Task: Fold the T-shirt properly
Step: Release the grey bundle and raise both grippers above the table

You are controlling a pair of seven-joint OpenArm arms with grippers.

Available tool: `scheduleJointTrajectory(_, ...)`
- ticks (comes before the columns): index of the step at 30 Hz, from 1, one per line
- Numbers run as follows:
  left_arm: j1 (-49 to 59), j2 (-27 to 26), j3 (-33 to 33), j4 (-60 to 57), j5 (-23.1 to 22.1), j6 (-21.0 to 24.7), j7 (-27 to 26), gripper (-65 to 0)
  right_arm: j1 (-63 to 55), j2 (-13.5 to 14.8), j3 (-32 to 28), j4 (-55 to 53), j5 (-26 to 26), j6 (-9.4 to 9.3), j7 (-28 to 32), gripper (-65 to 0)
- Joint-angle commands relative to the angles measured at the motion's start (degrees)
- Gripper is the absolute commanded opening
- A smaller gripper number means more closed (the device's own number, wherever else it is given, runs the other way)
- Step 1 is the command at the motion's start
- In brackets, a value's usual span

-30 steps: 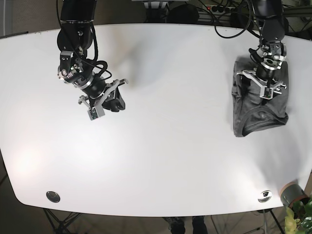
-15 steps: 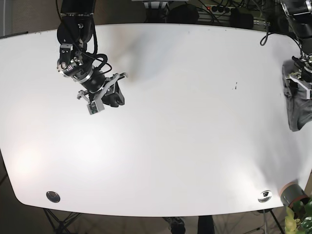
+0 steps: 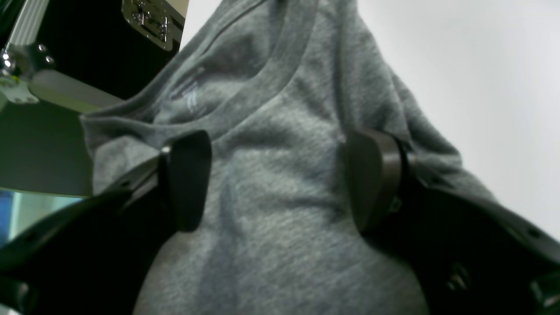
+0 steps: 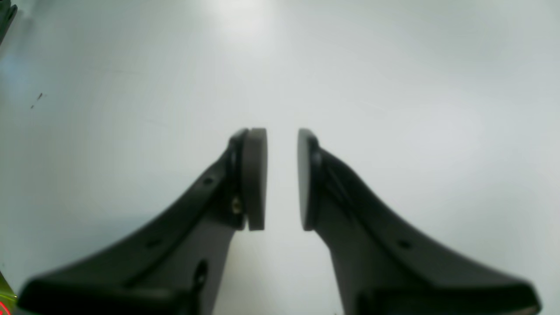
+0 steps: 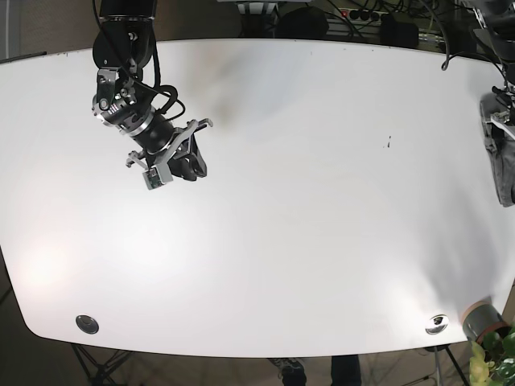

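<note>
- Dragged farther since the earlier frame, the grey T-shirt (image 5: 504,165) now lies bunched at the desk (image 5: 282,201) left edge, partly overhanging; folding looks unfinished.
- Left gripper (image 3: 280,179): jaws spread wide, pads pressing onto the cloth, clamping nothing.
- Right gripper (image 4: 282,179): jaws narrowly apart, empty, above bare desk.
- No containers on the desk.

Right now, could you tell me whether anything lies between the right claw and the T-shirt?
Nothing visible does. The right claw hangs over bare table far from the T-shirt, which lies at the opposite edge under the left claw. Only open tabletop separates them.
</note>
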Motion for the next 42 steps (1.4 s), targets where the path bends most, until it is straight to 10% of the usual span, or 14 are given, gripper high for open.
scheduleJointTrajectory(1,0.4,1.3,0.3,4.8,-1.0,-1.5,2.5,-20.4,0.7,0.3,0.2,1.3,0.8,0.09,1.5,-54.2)
scheduleJointTrajectory(12,6.9,3.2,0.5,23.6,-12.1,-1.2,2.7,-20.4,1.2,0.5,0.3,1.3,-1.4,-0.08,1.6,-54.2)
scheduleJointTrajectory(27,11.9,8.3,-2.9,43.6,-13.2,-1.1,8.3,-20.4,0.0,0.2,0.4,0.8,-7.4,-0.08,6.7,-54.2)
scheduleJointTrajectory(42,13.1,20.9,-3.5,63.8,-13.2,-1.3,26.8,-20.4,-0.3,0.2,0.3,1.2,-7.4,-0.08,6.7,-54.2)
